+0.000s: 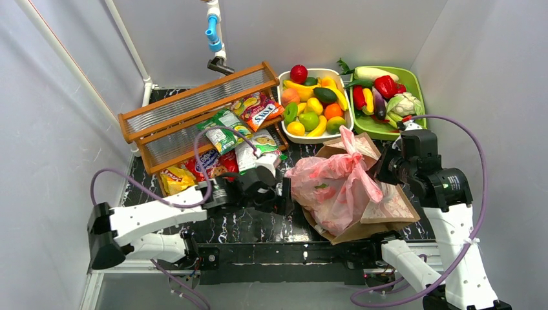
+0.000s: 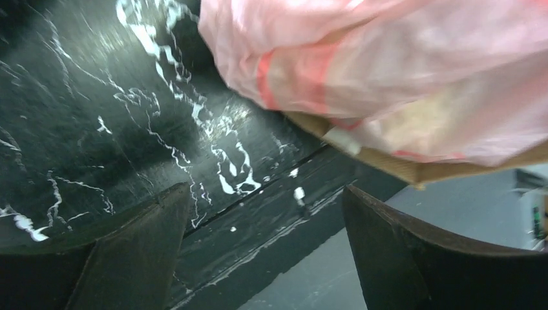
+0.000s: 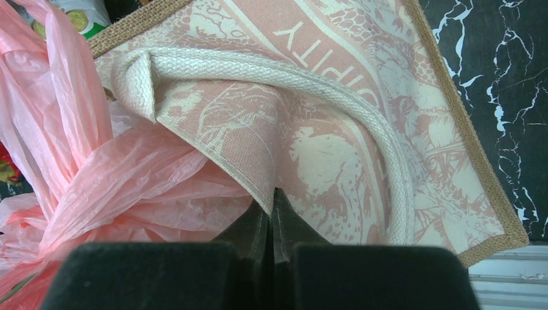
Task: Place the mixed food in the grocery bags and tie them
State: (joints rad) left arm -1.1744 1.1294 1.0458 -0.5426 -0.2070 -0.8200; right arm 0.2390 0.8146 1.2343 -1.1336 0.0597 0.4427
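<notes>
Looking from top, pink bag (image 1: 326, 187): knotted at its far end, lying on brown bag (image 1: 362, 229), centre-right on tabletop (image 1: 258, 226).
Top, bag axis: diagonal, knot (image 1: 352, 143) far, bulk toward the near edge.
Top, loose food: packets (image 1: 223, 139) far left, toy fruit (image 1: 313, 106) beyond the bags, all outside the bags.
Top, left end effector (image 1: 286, 197): just beside pink bag's left flank, pointing at it; pink bag to its right.
Top, right end effector (image 1: 382, 169): at brown bag's right flap; nearer arm for that bag.
Left wrist, state: fingers (image 2: 129, 258) spread wide, nothing between; bare tabletop under the gap.
Left wrist, bags: pink bag ahead and up-right, apart from both fingers; brown edge beneath it.
Right wrist, state: clamped fully together, fold of brown bag's printed cloth pinched at the tips, by the look of it.
Right wrist, surroundings: white handle (image 3: 323, 84) arcing over the fold; pink bag to the left.
Coming move, judged: for left arm, a straight rightward reach to pink bag; for brown bag's mouth, right arm better placed.
</notes>
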